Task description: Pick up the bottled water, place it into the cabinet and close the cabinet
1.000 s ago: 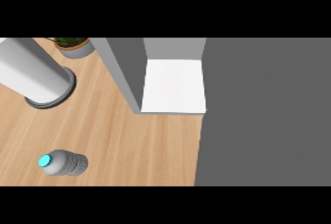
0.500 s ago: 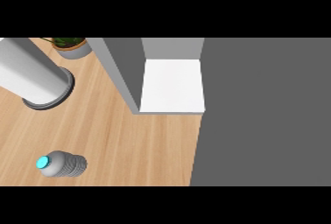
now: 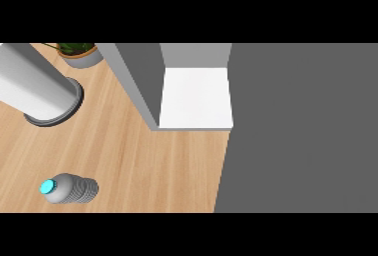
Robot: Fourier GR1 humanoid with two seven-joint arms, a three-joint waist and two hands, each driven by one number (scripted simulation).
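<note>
The bottled water (image 3: 70,189) stands on the wooden counter (image 3: 148,160) at the lower left. I look down on its grey ribbed body and cyan cap. The cabinet (image 3: 136,80) is open at top centre, and its white inner floor (image 3: 196,97) is bare. A broad dark grey panel (image 3: 303,130), which looks like the cabinet's door, fills the right side of the view. Neither hand shows in the head view.
A tall pale grey cylinder (image 3: 37,90) on a dark round base stands at the upper left, leaning out of view. Behind it sits a potted plant (image 3: 77,52) in a grey pot. Bare wood lies between the bottle and the cabinet.
</note>
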